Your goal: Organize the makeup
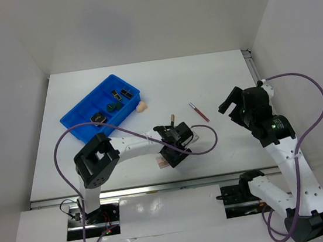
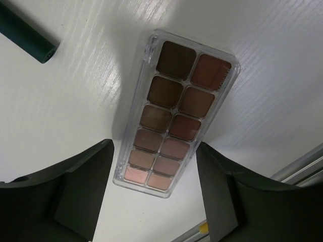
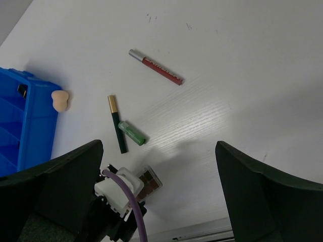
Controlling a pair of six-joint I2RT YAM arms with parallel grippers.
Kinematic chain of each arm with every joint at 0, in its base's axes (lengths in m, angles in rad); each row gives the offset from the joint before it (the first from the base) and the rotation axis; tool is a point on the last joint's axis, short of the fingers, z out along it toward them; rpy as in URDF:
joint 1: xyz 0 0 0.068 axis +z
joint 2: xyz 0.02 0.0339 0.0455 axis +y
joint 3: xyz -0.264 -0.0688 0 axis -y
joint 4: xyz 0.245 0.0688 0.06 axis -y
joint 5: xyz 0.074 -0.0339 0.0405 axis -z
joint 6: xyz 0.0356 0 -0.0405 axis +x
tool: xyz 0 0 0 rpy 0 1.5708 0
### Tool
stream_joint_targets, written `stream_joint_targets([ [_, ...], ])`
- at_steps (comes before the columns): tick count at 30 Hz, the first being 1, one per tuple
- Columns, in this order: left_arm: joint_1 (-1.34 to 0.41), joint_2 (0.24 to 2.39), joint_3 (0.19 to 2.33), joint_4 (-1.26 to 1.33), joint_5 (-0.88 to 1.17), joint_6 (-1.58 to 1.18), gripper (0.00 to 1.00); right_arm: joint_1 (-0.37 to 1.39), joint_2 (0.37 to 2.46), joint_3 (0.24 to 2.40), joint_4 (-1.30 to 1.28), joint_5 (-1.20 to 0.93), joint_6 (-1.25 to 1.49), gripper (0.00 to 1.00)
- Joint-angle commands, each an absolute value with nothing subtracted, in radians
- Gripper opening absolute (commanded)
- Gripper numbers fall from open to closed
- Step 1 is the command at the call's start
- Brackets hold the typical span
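**Makeup Partly Sorted, Both Hands Empty**

Nearest the arm bases: left hand (image 2: 154,169) low over the bench (image 1: 214,73), fingers (image 2: 83,174) spread to either side of the brown-pink eyeshadow palette (image 2: 174,113), a gap on each side, gripping nothing. Palette flat on the bench, its near end between the fingertips.

Just beyond it, a short green pencil (image 3: 132,133) lying loose, one end against the shaft of a thin dark pencil (image 3: 116,123) with a gold end.

Farther out and to the right, a red pencil (image 3: 155,67) with a silver cap, well apart from the other two. At about the same depth on the right, right hand (image 1: 231,110) raised above the bench, jaws wide apart, holding nothing.

Farther left, beige sponge (image 1: 141,106) on the bench, just beside the right corner of the blue tray (image 1: 85,97).

Inside the tray: dark compacts (image 1: 97,116) in the nearer compartments, black-gold lipstick tubes (image 1: 126,93) in the farther ones.
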State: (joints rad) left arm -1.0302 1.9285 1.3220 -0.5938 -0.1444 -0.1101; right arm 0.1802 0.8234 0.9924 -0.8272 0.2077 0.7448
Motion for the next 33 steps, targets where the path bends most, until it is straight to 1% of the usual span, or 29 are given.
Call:
stream_joint_targets([
  [1, -1.034, 1.936, 1.286, -0.594, -0.173, -0.110, 0.79, 0.175, 0.827, 0.992, -0.775, 0.213, 0.729, 1.00],
  [3, -1.034, 1.922, 1.276, -0.594, -0.164, -0.110, 0.73, 0.175, 0.836, 0.992, -0.775, 0.213, 0.729, 1.00],
  [5, -1.034, 1.911, 1.276, -0.594, -0.141, -0.101, 0.61, 0.175, 0.836, 0.992, -0.764, 0.213, 0.729, 1.00],
  [6, -1.034, 1.898, 1.276, -0.604, -0.123, -0.101, 0.54, 0.175, 0.845, 1.002, -0.764, 0.213, 0.729, 1.00],
  [7, -1.034, 1.898, 1.276, -0.615, -0.111, -0.101, 0.42, 0.175, 0.845, 1.002, -0.755, 0.213, 0.718, 1.00],
  [8, -1.034, 1.875, 1.276, -0.615, -0.110, -0.092, 0.26, 0.175, 0.845, 1.002, -0.755, 0.213, 0.718, 1.00],
  [9, -1.034, 1.864, 1.267, -0.615, -0.100, -0.092, 0.20, 0.175, 0.845, 1.002, -0.755, 0.213, 0.718, 1.00],
  [10, -1.034, 1.853, 1.267, -0.624, -0.100, -0.092, 0.18, 0.175, 0.845, 1.002, -0.755, 0.213, 0.718, 1.00],
  [14, -1.034, 1.787, 1.267, -0.686, -0.091, -0.144, 0.18, 0.175, 0.845, 1.002, -0.755, 0.213, 0.718, 1.00],
  [18, -1.025, 1.657, 1.278, -0.724, -0.126, -0.199, 0.18, 0.175, 0.845, 1.002, -0.755, 0.224, 0.709, 1.00],
  [19, -0.988, 1.611, 1.278, -0.736, -0.126, -0.215, 0.14, 0.175, 0.845, 1.002, -0.746, 0.224, 0.709, 1.00],
  [21, -0.931, 1.574, 1.287, -0.736, -0.136, -0.263, 0.12, 0.175, 0.836, 1.002, -0.735, 0.224, 0.709, 1.00],
  [22, -0.855, 1.560, 1.287, -0.736, -0.137, -0.281, 0.10, 0.175, 0.836, 0.993, -0.723, 0.224, 0.709, 1.00],
  [24, -0.774, 1.516, 1.287, -0.727, -0.107, -0.337, 0.07, 0.166, 0.836, 0.992, -0.710, 0.213, 0.709, 1.00],
  [25, -0.729, 1.500, 1.287, -0.718, -0.092, -0.356, 0.01, 0.166, 0.836, 0.992, -0.701, 0.213, 0.709, 1.00],
  [26, -0.633, 1.485, 1.287, -0.718, -0.080, -0.379, 0.00, 0.166, 0.836, 0.992, -0.701, 0.213, 0.709, 1.00],
  [28, -0.527, 1.447, 1.298, -0.695, -0.039, -0.446, 0.00, 0.166, 0.836, 0.992, -0.701, 0.204, 0.709, 1.00],
  [29, -0.426, 1.447, 1.310, -0.695, -0.028, -0.465, 0.00, 0.166, 0.845, 0.992, -0.689, 0.193, 0.709, 1.00],
  [31, -0.336, 1.437, 1.334, -0.681, -0.043, -0.526, 0.05, 0.166, 0.845, 0.992, -0.676, 0.183, 0.709, 1.00],
  [32, -0.249, 1.451, 1.347, -0.681, -0.063, -0.550, 0.07, 0.166, 0.854, 0.992, -0.663, 0.173, 0.709, 1.00],
  [33, -0.208, 1.462, 1.361, -0.681, -0.063, -0.583, 0.07, 0.166, 0.854, 0.992, -0.663, 0.173, 0.709, 1.00],
])
